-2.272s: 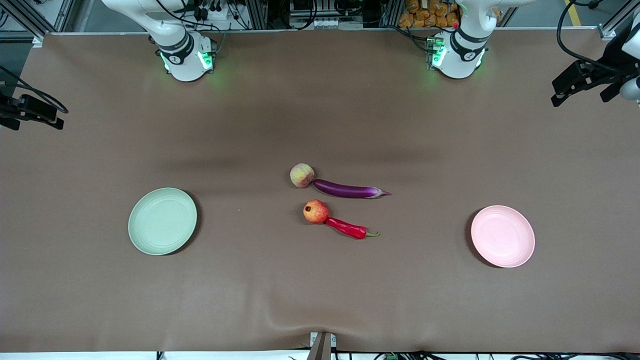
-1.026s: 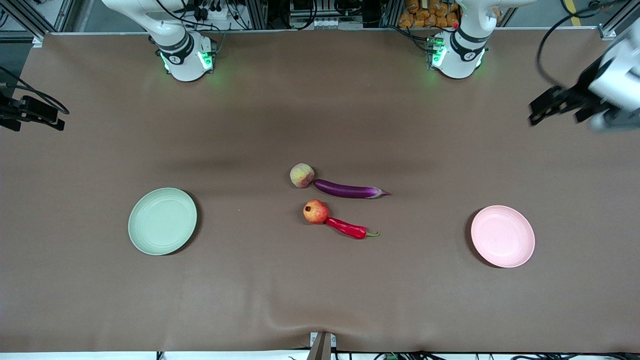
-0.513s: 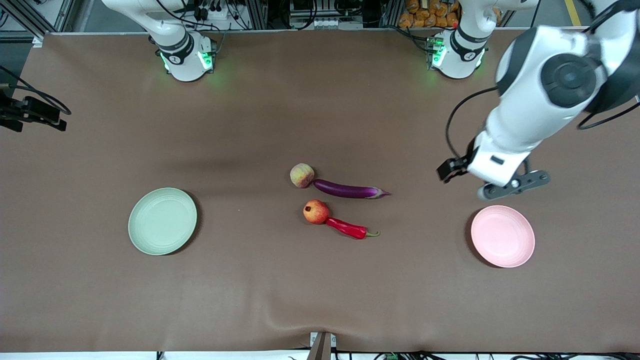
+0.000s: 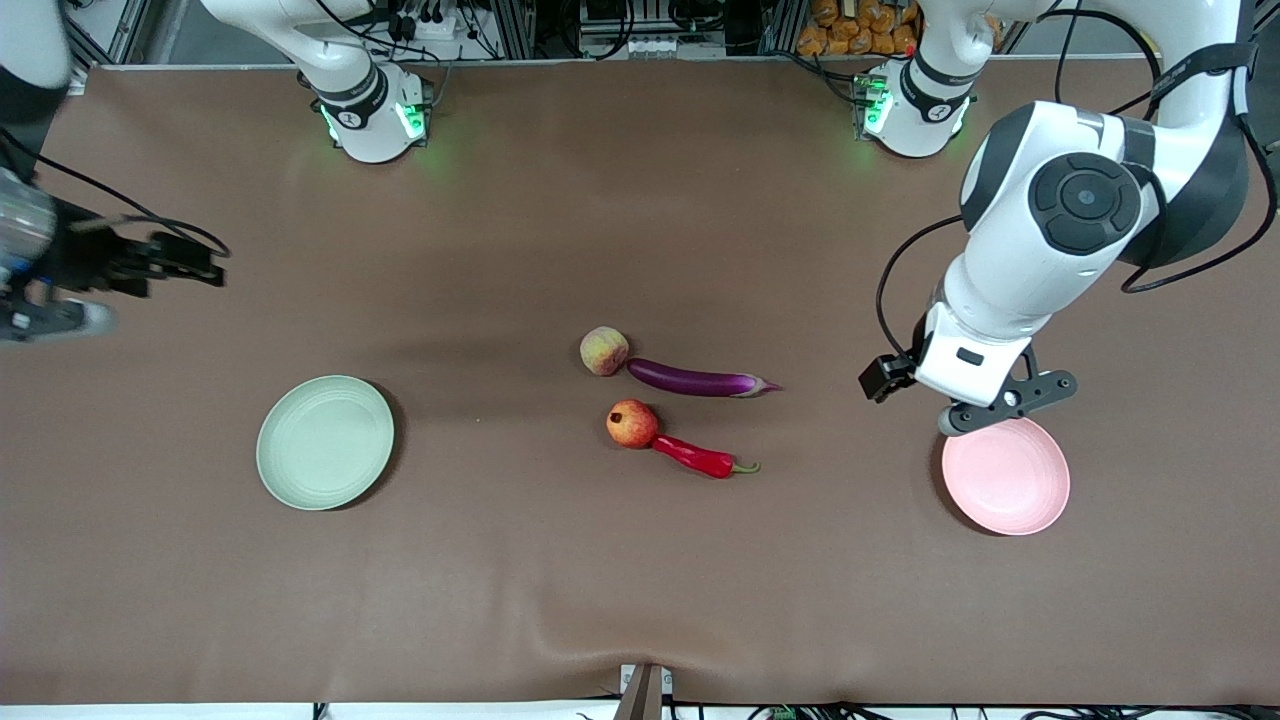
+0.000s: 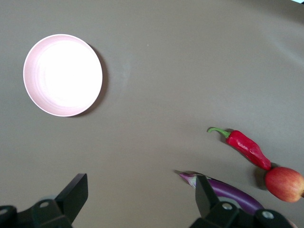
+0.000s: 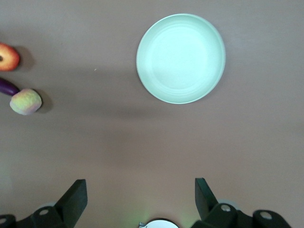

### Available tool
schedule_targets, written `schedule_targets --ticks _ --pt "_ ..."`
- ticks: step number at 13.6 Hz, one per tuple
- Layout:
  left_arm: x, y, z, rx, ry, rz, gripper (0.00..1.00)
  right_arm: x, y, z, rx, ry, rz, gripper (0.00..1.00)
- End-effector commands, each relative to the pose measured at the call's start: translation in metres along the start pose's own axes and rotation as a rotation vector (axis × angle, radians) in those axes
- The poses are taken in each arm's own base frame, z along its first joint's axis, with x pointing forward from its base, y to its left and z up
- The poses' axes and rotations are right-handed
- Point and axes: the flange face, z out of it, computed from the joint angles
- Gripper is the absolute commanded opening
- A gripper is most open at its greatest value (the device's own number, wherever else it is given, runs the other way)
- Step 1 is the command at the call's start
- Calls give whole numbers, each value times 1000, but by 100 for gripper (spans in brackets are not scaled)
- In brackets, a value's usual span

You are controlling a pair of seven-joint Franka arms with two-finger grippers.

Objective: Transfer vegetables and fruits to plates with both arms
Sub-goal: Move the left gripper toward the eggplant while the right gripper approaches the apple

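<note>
The left gripper (image 4: 885, 378) hung with its fingers (image 5: 71, 194) spread wide and empty, over bare table between the eggplant (image 4: 697, 380) and the pink plate (image 4: 1006, 473), at about ten o'clock from that plate. The right gripper (image 4: 185, 262) was likewise wide open and held nothing, over the table at about eleven o'clock from the green plate (image 4: 325, 442). Mid-table, the peach (image 4: 604, 351) touched the eggplant's end at about ten o'clock. Nearer the front camera, the pomegranate (image 4: 632, 423) touched the chili (image 4: 696, 457), which ran off toward four o'clock from it. Both plates lay bare, well apart from the produce.
</note>
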Motion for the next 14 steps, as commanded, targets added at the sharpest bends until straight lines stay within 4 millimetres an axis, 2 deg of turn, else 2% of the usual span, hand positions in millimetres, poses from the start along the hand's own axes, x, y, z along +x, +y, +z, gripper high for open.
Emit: schedule_targets --ticks 1,3,4,6,8,10,12,14 --pt "4 1 -3 10 25 2 100 13 -46 22 -10 -43 -65 100" --pt "11 3 9 0 34 -2 100 29 -76 45 -24 -39 -113 100" --pt "16 5 19 -3 35 -4 100 38 -93 65 -33 -38 -140 100" --pt "21 17 48 -21 34 -24 100 48 -96 76 -37 7 -144 100" --pt "23 31 85 -30 25 -99 100 49 -74 73 -31 8 -116 100" --pt "15 50 126 -28 4 -200 100 51 -29 71 -16 8 -64 100" --pt "-10 72 158 10 -33 -354 100 59 9 87 -5 -18 -46 100" --pt "-40 97 180 41 -54 -521 100 59 16 101 3 -45 -46 100"
